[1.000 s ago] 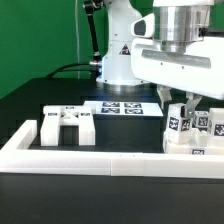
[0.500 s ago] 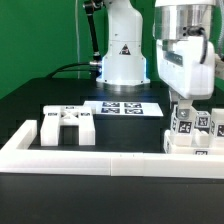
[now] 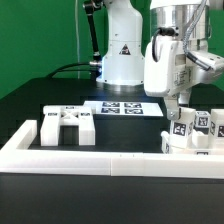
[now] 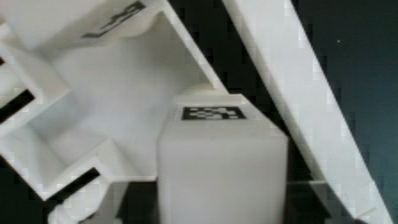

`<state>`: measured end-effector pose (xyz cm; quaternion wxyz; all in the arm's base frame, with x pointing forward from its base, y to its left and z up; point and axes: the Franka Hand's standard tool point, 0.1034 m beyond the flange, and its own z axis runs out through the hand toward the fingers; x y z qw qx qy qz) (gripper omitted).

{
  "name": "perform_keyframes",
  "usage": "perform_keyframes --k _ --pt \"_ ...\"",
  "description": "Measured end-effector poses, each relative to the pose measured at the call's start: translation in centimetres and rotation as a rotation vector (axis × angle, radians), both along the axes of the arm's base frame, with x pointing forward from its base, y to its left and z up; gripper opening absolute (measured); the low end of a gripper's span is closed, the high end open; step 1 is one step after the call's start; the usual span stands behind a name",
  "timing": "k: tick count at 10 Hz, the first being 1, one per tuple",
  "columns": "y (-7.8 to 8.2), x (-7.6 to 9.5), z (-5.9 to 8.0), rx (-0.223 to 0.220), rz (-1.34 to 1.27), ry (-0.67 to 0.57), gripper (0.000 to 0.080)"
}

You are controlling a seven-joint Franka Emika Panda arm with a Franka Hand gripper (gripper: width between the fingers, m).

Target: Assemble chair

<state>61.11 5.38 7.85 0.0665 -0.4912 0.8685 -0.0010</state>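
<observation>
Jaws are squeezed shut on a white post of the chair, and the gripper points straight down at it. On the exterior view's left, a white bracket piece sits alone on the black table, just behind the low wall. In the middle, farther back, lies the marker board. On the exterior view's right, the held post stands among more chair pieces, all close together behind the wall. In the wrist view, the white post has a black-and-white tag on it, with slanted white pieces beside it.
</observation>
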Motion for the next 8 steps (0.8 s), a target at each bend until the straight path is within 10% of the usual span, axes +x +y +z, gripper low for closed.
perform_keyframes --k 8 --pt "-0.06 0.15 -0.02 0.089 -0.158 -0.018 0.0291"
